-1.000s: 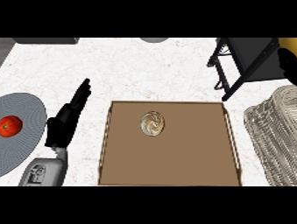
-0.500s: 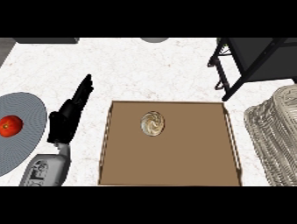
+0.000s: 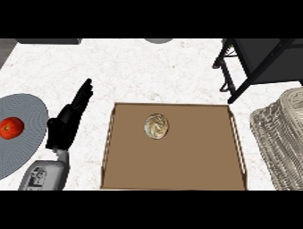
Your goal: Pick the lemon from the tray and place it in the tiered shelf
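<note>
A pale, swirl-patterned object [image 3: 156, 125] lies in the far half of the brown tray [image 3: 173, 172], untouched, off to the right of the fingers [image 3: 82, 96]. The tray sits flat on the white desk [image 3: 147, 71], just right of the left hand [image 3: 65, 123], whose fingers are straight and released, pointing away and holding nothing. Left of the fingers a grey plate [image 3: 8, 152] carries a tomato [image 3: 10, 128]. Far right of them stands the black tiered shelf [image 3: 266, 67], with a wire basket [image 3: 292, 143] nearer.
</note>
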Action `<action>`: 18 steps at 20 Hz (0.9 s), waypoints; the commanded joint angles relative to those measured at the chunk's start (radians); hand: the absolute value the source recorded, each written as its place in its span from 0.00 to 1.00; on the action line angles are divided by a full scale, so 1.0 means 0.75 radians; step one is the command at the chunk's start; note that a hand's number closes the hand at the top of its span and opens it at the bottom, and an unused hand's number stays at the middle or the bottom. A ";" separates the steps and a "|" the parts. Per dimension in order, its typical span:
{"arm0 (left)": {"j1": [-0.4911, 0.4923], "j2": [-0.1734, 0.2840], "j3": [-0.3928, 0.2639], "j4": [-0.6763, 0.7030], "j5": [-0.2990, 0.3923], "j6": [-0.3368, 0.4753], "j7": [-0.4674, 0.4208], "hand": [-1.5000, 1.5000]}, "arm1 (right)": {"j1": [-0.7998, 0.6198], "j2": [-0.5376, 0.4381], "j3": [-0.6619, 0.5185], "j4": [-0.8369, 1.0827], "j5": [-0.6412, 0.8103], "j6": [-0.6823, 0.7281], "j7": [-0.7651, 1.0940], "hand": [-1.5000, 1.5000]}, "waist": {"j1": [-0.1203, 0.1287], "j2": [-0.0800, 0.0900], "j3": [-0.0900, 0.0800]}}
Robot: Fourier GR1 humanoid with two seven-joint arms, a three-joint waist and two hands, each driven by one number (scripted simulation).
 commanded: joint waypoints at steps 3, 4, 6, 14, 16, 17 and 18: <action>-0.051 -0.003 0.006 0.031 -0.018 0.012 -0.004 0.50 | -0.092 0.054 -0.002 0.322 0.062 -0.264 -0.122 1.00 | 0.003 0.001 0.000; -0.040 0.013 0.006 -0.008 -0.005 -0.012 0.035 0.50 | -0.131 -0.020 -0.070 0.418 0.022 -0.256 -0.175 1.00 | 0.007 0.002 0.000; -0.039 -0.033 -0.029 0.002 -0.021 0.014 0.032 0.50 | -0.101 0.121 -0.173 0.287 -0.218 -0.314 -0.196 1.00 | 0.011 0.004 0.004; 0.005 -0.030 -0.012 0.037 -0.040 0.038 -0.051 0.50 | -0.141 0.021 -0.255 0.560 -0.403 -0.367 -0.489 1.00 | -0.005 -0.001 0.000; -0.063 0.008 0.047 0.146 0.002 -0.006 -0.089 0.50 | -0.191 0.003 -0.254 0.675 -0.391 -0.413 -0.530 1.00 | -0.004 0.002 0.000; 0.015 -0.043 -0.016 0.038 -0.025 0.028 -0.069 0.50 | -0.168 -0.014 -0.298 0.734 -0.460 -0.417 -0.646 1.00 | 0.003 0.002 0.001; -0.061 -0.007 0.024 0.053 -0.006 0.007 -0.011 0.50 | -0.125 0.034 -0.275 0.710 -0.445 -0.458 -0.623 1.00 | -0.003 0.000 0.001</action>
